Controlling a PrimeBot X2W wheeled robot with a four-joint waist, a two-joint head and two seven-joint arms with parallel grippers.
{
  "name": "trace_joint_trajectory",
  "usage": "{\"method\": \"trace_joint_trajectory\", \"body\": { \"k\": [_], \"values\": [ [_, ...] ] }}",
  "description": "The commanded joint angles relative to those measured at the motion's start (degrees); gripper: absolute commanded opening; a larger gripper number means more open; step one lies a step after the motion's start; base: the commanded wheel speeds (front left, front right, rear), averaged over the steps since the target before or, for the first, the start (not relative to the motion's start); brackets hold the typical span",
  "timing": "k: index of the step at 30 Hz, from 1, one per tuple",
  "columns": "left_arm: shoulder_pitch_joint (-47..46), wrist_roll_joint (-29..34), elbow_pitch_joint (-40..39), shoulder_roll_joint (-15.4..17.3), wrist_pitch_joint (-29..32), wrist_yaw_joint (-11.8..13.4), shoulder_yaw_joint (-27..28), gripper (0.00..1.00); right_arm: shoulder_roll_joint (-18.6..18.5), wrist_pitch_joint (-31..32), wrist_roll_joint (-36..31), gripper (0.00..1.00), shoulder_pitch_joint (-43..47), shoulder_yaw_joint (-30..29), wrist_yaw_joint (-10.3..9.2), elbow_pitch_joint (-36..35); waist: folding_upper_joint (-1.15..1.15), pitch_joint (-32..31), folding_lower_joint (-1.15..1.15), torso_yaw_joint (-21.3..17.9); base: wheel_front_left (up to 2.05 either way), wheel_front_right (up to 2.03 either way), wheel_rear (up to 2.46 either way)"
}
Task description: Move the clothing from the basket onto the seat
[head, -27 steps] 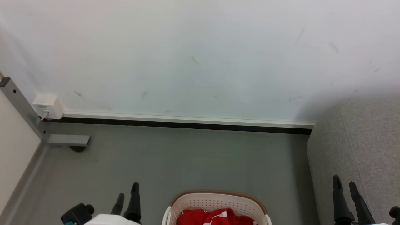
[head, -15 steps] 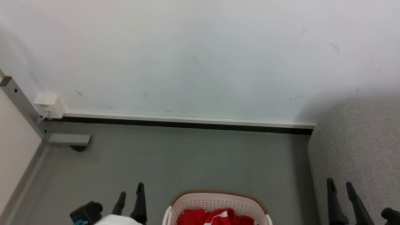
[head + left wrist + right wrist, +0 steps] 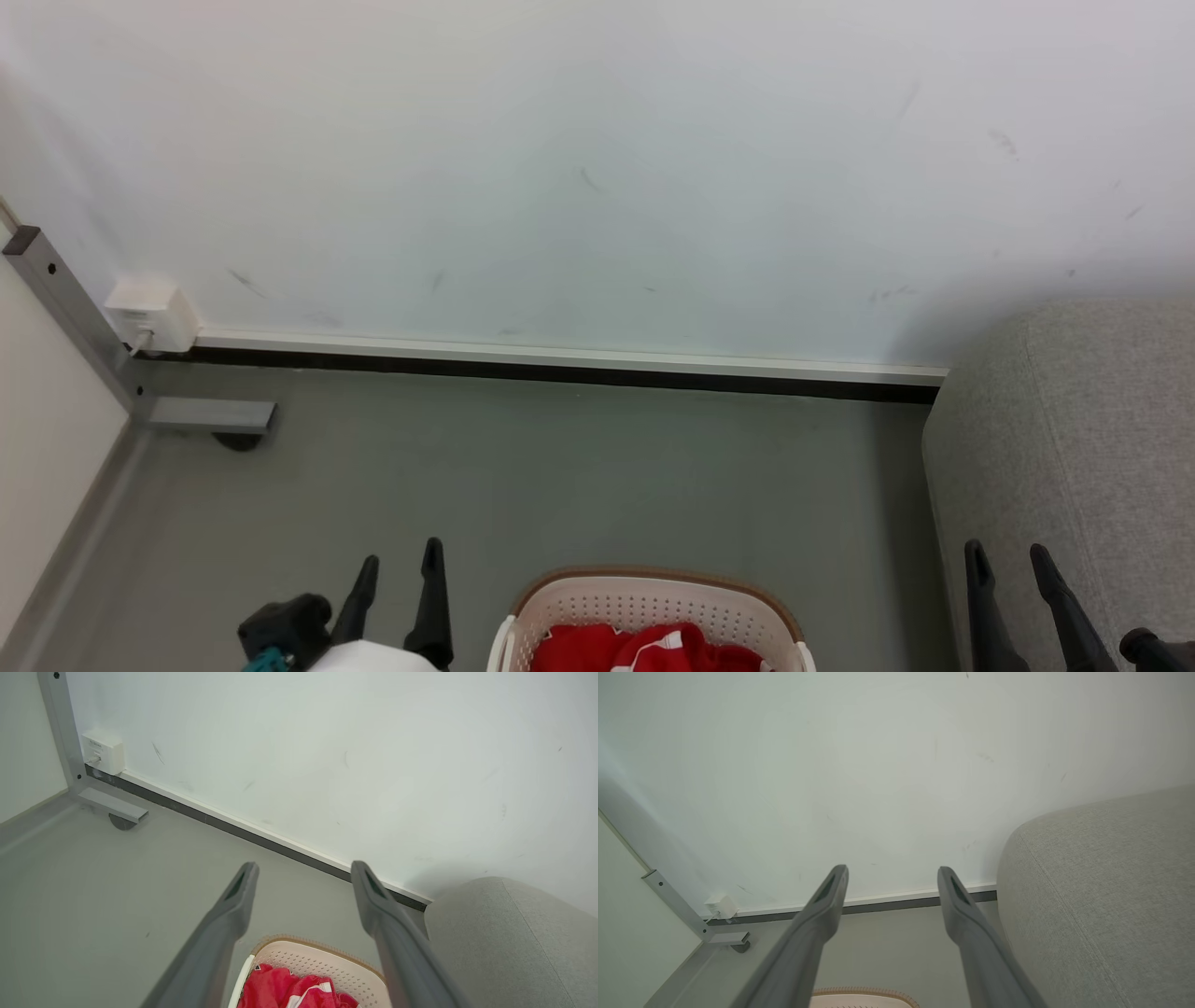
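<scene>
The cream basket (image 3: 653, 602) with a brown rim sits on the floor at the bottom centre of the head view, holding red clothing (image 3: 644, 651) with white trim. The left wrist view shows the basket (image 3: 345, 970) and the clothing (image 3: 280, 989) below my fingers. My left gripper (image 3: 401, 565) is open, just left of the basket and apart from it. To the basket's right, my right gripper (image 3: 1006, 560) hangs open against the grey seat (image 3: 1083, 439). The right wrist view catches the basket's rim (image 3: 864, 992) at its bottom edge and the seat (image 3: 1101, 896) at right. Both grippers hold nothing.
A white wall with a dark baseboard (image 3: 560, 371) runs behind the grey floor (image 3: 560, 476). A white socket box (image 3: 149, 313) and a grey metal frame post with a floor foot (image 3: 210, 415) stand at the left corner.
My left gripper has shifted right, toward the basket, and slightly up the head view. My right gripper has shifted left along the seat's edge. The basket and clothing stay put.
</scene>
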Motion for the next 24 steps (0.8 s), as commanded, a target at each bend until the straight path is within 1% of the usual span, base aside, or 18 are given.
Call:
{"method": "trace_joint_trajectory", "body": {
  "k": [1, 6, 11, 18, 24],
  "values": [
    [-0.8, 2.4, -0.8, 0.4, -0.8, 0.3, 0.1, 1.0, -0.7, -0.7, -1.7, 1.0, 0.1, -0.2, -0.07, -0.9, 0.0, 0.0, 0.0, 0.1, 0.0, 0.0, 0.0],
    [-0.2, 5.6, -0.6, 0.4, -1.5, 0.6, 0.5, 1.0, -0.6, -1.4, -3.7, 1.0, 0.6, -1.0, -0.08, -1.1, 0.0, 0.0, 0.0, 0.2, 0.0, 0.0, 0.0],
    [0.6, 8.7, -0.3, 0.7, -2.1, 0.3, 0.8, 1.0, -0.6, -2.1, -6.1, 1.0, 1.0, -2.1, -0.08, -1.2, 0.0, -0.1, 0.0, 0.4, 0.0, 0.0, 0.0],
    [1.1, 12.0, -0.1, 0.8, -2.8, 0.3, 1.3, 1.0, -0.6, -2.8, -8.3, 1.0, 1.5, -3.9, -0.09, -1.3, 0.0, -0.2, 0.0, 0.7, 0.0, 0.0, 0.0],
    [1.2, 14.7, 0.2, 0.9, -3.6, -1.0, 1.1, 1.0, -0.6, -3.5, -10.4, 1.0, 2.1, -5.4, -0.1, -1.3, 0.0, -0.1, 0.0, 0.9, 0.0, 0.0, 0.0]
  ]
}}
